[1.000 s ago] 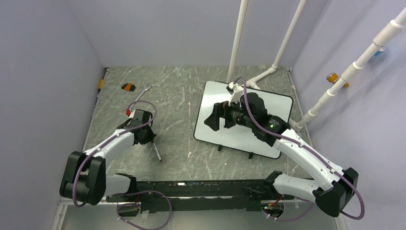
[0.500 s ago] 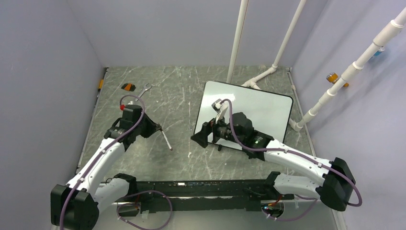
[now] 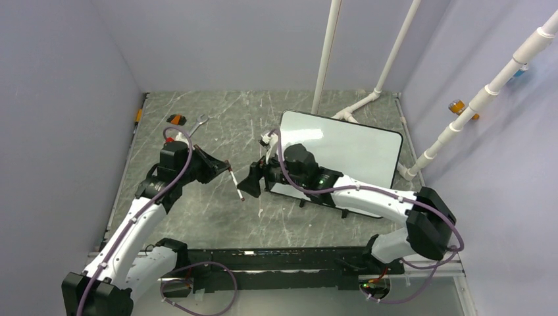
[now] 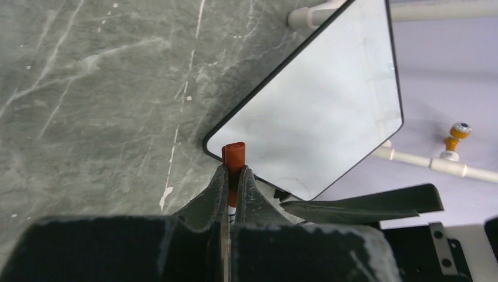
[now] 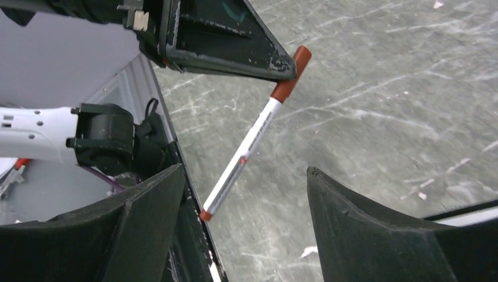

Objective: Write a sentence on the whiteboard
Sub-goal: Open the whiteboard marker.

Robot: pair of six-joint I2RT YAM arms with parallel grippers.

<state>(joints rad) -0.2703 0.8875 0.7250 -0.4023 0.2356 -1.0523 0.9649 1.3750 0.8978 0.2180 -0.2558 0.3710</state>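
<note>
I judged the step in hand to be getting the marker ready, either a handover or pulling the cap, with writing not yet begun: the whiteboard [image 3: 358,148] showed a bare face, with no strokes that I could see.

My left pincer [image 4: 234,171] was pressed together on the marker [image 5: 249,144], pinching it at its red capped end. The right pincer [image 3: 251,182] stood spread. In the right wrist view its two fingers flanked the marker's free lower end, and neither touched the barrel.

The next move, as I read it, called for bringing the right pincer square onto the white barrel and pinching it firmly. The left would have to hold on until that grip was sure. Since the marker lay slantwise across the gap, a skewed bite could twist it.

The marker was held in the air over the worktop [image 3: 243,125], just off the board's left edge. From above, its long axis ran diagonally, with the capped end far and left and the free end pointing near and right, toward the right pincer.

The whiteboard sat on the right half of the worktop on its small feet. Its long axis ran roughly left to right, and its right end was slewed a little toward me.
</note>
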